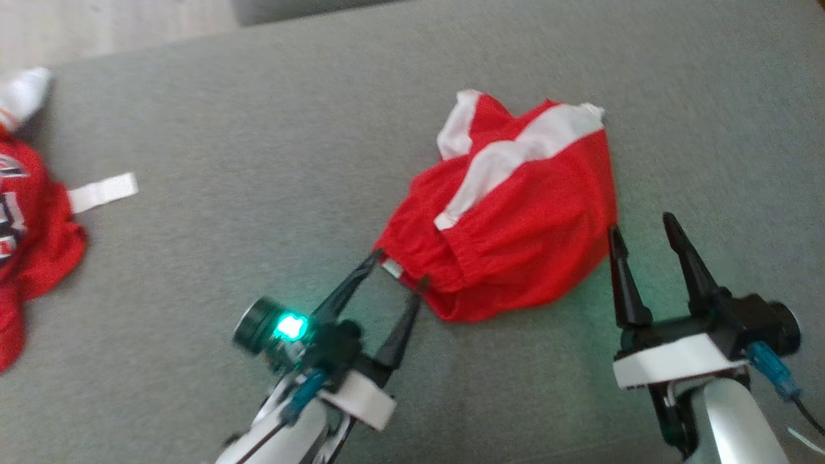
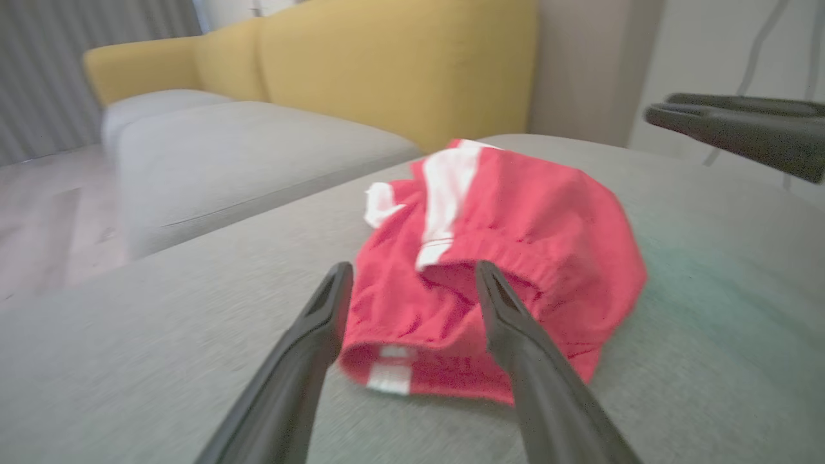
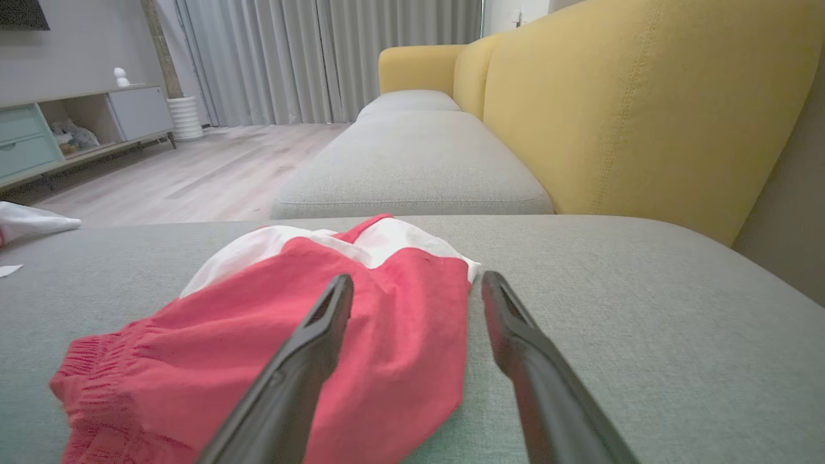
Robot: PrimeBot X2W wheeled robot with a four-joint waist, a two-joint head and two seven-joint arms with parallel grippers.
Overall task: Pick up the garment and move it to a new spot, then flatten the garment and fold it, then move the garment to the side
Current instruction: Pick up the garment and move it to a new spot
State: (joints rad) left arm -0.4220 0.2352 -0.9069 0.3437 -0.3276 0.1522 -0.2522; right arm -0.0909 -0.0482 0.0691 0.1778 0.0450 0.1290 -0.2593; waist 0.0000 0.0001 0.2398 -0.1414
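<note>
Grey cushion (image 1: 258,129) carries everything I see, with a yellow sofa back (image 3: 644,96), pale curtains (image 3: 322,58) and a wooden floor (image 3: 213,167) beyond it; the red garment (image 1: 515,212) with white stripes lies bunched right of centre in the head view, folded over itself so its shape is hard to make out; my left gripper (image 1: 399,268) has its jaws spread wide, the elastic hem lying slack between them, pinched by neither; my right gripper (image 1: 642,223) is likewise parted and holds nothing, just beside the garment's right edge, one finger over the cloth in its wrist view, the other over bare cushion; a second red garment (image 1: 32,212) is cut off at the left edge, its print blurred; a white strip (image 1: 103,191) lies beside it.
</note>
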